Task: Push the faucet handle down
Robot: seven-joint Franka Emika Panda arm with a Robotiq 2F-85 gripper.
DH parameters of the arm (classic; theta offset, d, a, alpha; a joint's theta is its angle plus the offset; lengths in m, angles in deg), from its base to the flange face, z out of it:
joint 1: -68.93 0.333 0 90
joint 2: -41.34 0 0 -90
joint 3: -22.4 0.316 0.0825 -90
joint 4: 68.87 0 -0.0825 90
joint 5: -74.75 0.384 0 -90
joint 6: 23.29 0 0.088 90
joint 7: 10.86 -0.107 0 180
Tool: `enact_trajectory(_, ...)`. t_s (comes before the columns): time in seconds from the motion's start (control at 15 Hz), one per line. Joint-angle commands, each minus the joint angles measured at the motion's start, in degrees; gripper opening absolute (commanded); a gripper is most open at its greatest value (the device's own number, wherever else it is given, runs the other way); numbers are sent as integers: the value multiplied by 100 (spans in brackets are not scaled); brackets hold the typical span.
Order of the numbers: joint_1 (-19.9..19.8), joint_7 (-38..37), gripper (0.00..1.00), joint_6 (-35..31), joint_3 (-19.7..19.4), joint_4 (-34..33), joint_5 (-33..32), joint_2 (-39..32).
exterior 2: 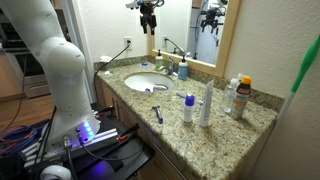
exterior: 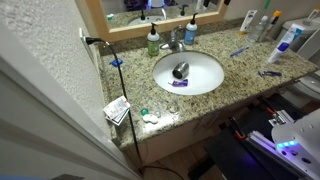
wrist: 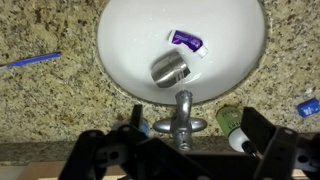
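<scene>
Faucet handle [wrist: 182,124] is seen in the wrist view just beyond the gripper [wrist: 185,160], whose fingers [wrist: 100,152] are spread wide with nothing held; it is set atop the short chrome faucet at the rim of the white basin [wrist: 130,40]. A green soap bottle [wrist: 230,121] is stood just beside the faucet. Farther on, a metal cup [wrist: 170,68] and a purple tube [wrist: 186,40] are found inside the basin.

One basin [exterior: 205,75] showing. One faucet [exterior: 175,43], one faucet handle [wrist: 184,108] standing behind. One metal cup [wrist: 170,68], one purple tube [wrist: 186,40] lying inside. One green bottle [exterior: 153,41] standing. Two blue sticks [exterior: 238,52] [exterior: 270,72] lying on counter [exterior: 235,88]. Four containers [exterior 2: 188,107] [exterior 2: 206,103] [exterior 2: 230,97] [exterior 2: 243,94] standing at counter end.
</scene>
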Motion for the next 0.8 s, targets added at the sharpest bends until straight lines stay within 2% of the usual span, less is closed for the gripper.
enact_trajectory(0.0, 126, 28, 100, 169, -88, 25, -72, -49)
enact_trajectory(0.07, 107, -131, 100, 204, -34, -1, -310, -213)
enact_trajectory(0.2, 165, 134, 100, 134, -35, -156, -569, -669)
enact_trajectory(0.4, 262, 165, 100, 132, -61, -673, -1149, -1452)
enact_trajectory(0.53, 331, -53, 100, 168, -146, -1158, -1303, -1960)
enact_trajectory(0.6, 353, -125, 100, 206, -204, -1384, -1164, -2139)
enact_trajectory(0.67, 404, -46, 100, 85, -218, -781, -1147, -1654)
enact_trajectory(0.73, 425, -71, 100, 86, -265, -1002, -1140, -1864)
